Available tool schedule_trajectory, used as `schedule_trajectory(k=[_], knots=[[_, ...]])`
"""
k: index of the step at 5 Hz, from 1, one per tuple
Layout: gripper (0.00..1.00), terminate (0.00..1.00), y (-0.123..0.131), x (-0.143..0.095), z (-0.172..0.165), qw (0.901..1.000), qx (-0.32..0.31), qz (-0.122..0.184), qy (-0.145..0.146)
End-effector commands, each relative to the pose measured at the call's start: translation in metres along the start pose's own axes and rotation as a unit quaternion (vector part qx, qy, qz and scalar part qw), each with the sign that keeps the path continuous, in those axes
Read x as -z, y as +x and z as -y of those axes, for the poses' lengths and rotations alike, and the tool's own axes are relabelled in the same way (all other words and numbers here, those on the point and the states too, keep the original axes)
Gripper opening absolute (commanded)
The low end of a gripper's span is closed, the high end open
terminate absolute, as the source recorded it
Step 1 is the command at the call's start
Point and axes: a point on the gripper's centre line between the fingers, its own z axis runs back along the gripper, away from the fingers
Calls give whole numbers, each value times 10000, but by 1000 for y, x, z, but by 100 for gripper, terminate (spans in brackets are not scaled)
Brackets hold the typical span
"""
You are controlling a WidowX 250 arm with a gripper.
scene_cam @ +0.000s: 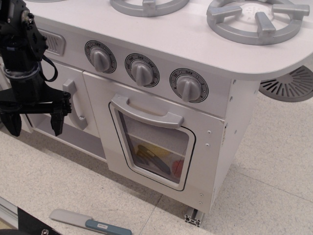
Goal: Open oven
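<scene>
The white toy oven (161,142) sits under the stovetop, in the middle of the view. Its door has a rounded clear window (154,147) in a grey frame and a wide horizontal grey handle (146,112) across the top. The door looks shut flush. Coloured toy food shows behind the window. My black gripper (34,122) hangs at the left, fingers pointing down and spread apart, empty. It is in front of the plain white door and well left of the oven handle.
The plain white door with a vertical grey handle (73,104) is just right of my gripper. Three grey knobs (143,70) sit above the oven. Grey burners (257,19) top the counter. A toy knife (88,223) lies on the floor in front.
</scene>
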Motion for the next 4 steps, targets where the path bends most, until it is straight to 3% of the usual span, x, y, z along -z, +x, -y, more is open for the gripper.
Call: schedule_trajectory(k=[1, 2, 3, 4], knots=[[100, 0, 0, 0, 0, 10000, 0, 0, 0], [100, 0, 2, -3, 19, 9962, -654, 203, -546], [100, 0, 8, -7, 30, 9780, -1543, 44, -1400], [100, 0, 14, -8, 43, 9566, -2272, 141, -1820]])
